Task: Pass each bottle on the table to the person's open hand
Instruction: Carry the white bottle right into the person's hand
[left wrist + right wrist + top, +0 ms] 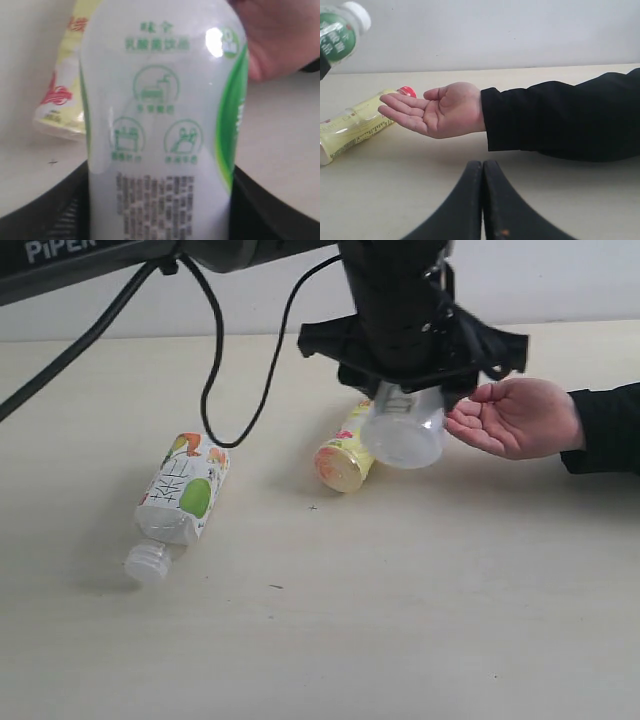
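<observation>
Hanging just beside the open hand [520,417], the white bottle [403,435] is clamped in the left tool [402,395]; the right tool [483,200] is together. Letting go early could drop it on the bench [400,620]

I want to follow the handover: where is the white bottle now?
In the exterior view the white bottle is right of centre, held in the left gripper above the table, between the lying yellow bottle and the person's open hand.
</observation>
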You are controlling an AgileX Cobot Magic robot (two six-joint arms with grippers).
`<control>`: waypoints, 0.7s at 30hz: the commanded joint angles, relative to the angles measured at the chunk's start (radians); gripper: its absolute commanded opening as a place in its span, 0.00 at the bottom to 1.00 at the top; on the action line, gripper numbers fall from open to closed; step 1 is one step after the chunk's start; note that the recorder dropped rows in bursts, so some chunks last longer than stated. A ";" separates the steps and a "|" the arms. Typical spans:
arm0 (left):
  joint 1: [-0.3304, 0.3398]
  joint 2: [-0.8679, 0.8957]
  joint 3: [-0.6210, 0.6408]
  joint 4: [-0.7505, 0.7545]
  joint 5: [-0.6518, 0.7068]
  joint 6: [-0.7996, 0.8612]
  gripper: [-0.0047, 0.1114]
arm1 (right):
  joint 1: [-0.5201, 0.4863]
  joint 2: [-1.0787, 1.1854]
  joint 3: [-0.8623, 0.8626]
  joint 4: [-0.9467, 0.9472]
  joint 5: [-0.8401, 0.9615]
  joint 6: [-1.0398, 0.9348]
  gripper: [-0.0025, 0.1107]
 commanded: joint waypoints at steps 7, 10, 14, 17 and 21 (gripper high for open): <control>-0.072 0.120 -0.300 -0.028 -0.111 -0.173 0.04 | -0.005 -0.006 0.004 0.006 -0.009 0.000 0.02; -0.063 0.157 -0.317 -0.030 -0.189 -0.254 0.04 | -0.005 -0.006 0.004 0.006 -0.009 0.000 0.02; -0.048 0.199 -0.317 -0.038 -0.301 -0.347 0.04 | -0.005 -0.006 0.004 0.006 -0.009 0.000 0.02; -0.036 0.234 -0.317 -0.038 -0.353 -0.373 0.04 | -0.005 -0.006 0.004 0.006 -0.009 0.000 0.02; -0.003 0.276 -0.317 -0.061 -0.334 -0.383 0.04 | -0.005 -0.006 0.004 0.006 -0.009 0.000 0.02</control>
